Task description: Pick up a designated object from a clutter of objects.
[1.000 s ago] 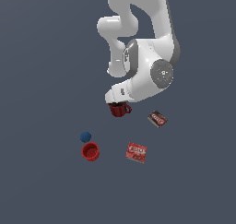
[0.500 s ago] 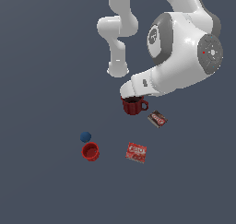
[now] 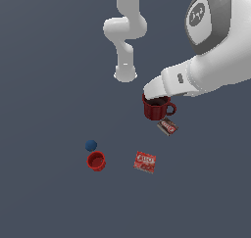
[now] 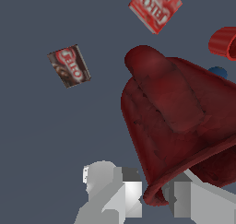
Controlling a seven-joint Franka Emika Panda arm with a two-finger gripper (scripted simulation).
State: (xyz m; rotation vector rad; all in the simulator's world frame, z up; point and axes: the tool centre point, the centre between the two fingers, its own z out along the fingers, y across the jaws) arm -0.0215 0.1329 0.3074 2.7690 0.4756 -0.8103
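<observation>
- A blue ball lay furthest to the exterior view's left, touching or just beside a red cup below it.
- A red packet lay flat, near the middle.
- The mug hung upright under the arm, well apart from ball and cup; its handle pointed to the exterior view's right.
- The gripper pinched the mug's rim, one finger outside the wall, the other apparently inside.
- A brown packet lay just below the mug.
</observation>
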